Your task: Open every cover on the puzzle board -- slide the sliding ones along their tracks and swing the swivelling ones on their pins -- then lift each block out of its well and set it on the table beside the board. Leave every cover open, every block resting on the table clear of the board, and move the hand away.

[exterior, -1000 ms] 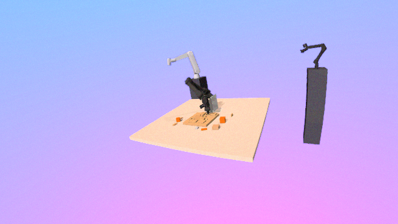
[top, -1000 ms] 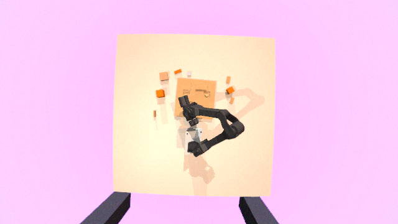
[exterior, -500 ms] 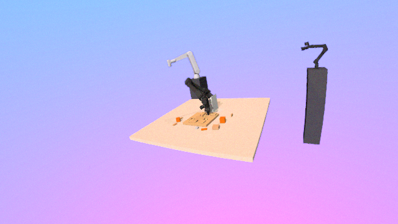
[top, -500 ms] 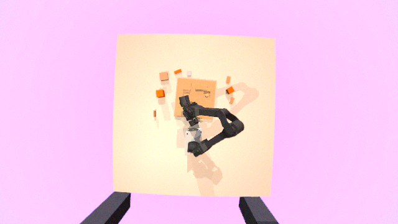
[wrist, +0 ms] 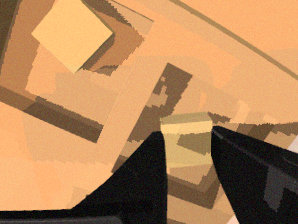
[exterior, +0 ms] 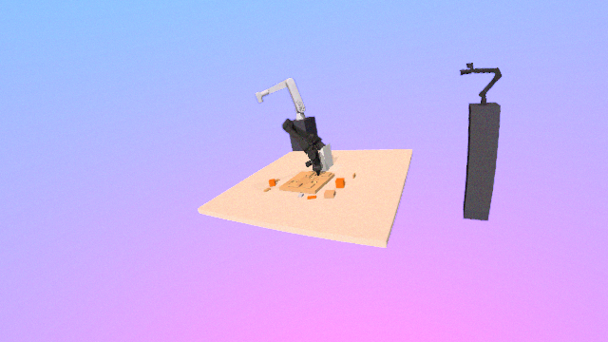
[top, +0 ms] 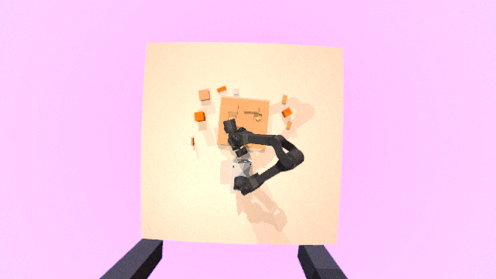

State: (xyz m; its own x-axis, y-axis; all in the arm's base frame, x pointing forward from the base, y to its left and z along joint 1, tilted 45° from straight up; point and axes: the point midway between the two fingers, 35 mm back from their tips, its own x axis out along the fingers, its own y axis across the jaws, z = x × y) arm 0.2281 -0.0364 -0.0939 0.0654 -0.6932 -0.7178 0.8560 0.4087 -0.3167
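Orange-tan board (top: 253,129) (exterior: 291,188) (wrist: 30,175): at least two wells look uncovered, so we judge the job partly done; the arm (top: 288,159) (exterior: 296,132) hides the rest, cover count unclear. Its gripper (top: 235,140) (exterior: 318,174) (wrist: 185,139) is clamped on a pale piece (wrist: 187,145) at a well; block or cover knob, we can't tell. Another pale piece (wrist: 72,35) sits in the neighbouring well, likely left to lift. Eight loose bits lie off the board, including a peach cube (top: 204,94) (exterior: 330,194); we can't say which came from wells.

Room: plain pink to blue, no walls visible, a dark pillar (exterior: 482,161) with a black arm (exterior: 489,71) well apart, a pale arm (exterior: 294,95) behind. Table (top: 174,213) (exterior: 361,223): square, cream, shadows across it.
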